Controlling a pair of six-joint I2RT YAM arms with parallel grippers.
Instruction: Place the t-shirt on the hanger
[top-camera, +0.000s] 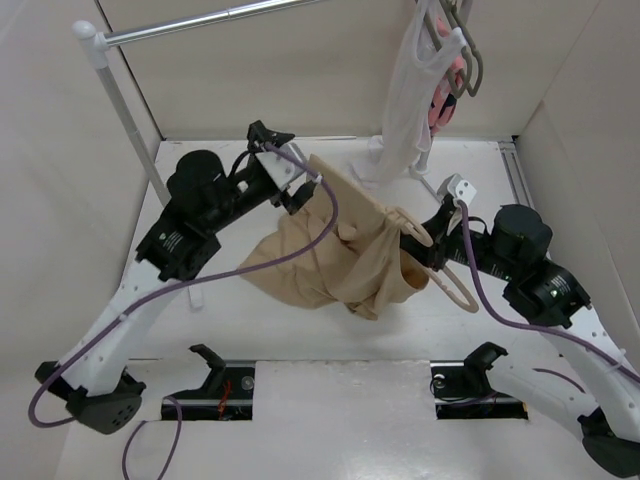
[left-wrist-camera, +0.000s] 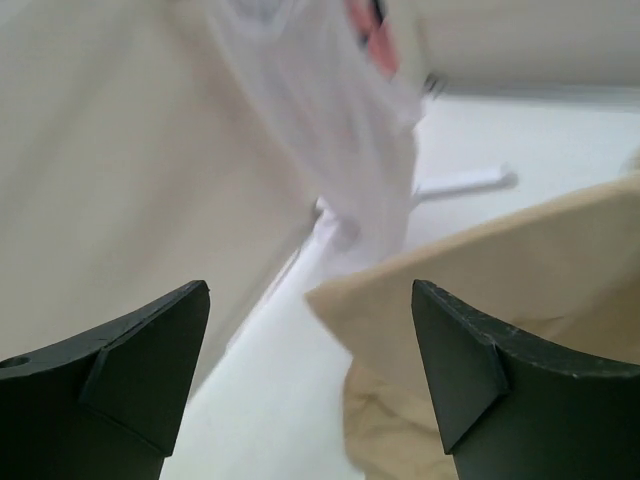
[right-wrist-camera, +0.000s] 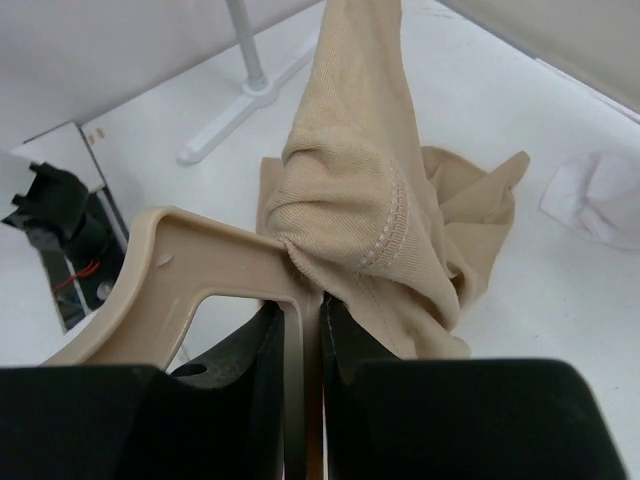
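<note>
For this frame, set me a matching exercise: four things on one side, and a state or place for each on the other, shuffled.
1. left gripper
2. right gripper
3. white top
4. t-shirt

A. hangs at the back, on the right
B. shut on the hanger
C. fingers apart
D. tan, bunched up

Pairs: 1-C, 2-B, 3-A, 4-D.

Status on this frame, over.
Left gripper open, shirt alongside. Right gripper shut on hanger. Shirt bunched over one hanger arm. White top hangs behind, apart.
</note>
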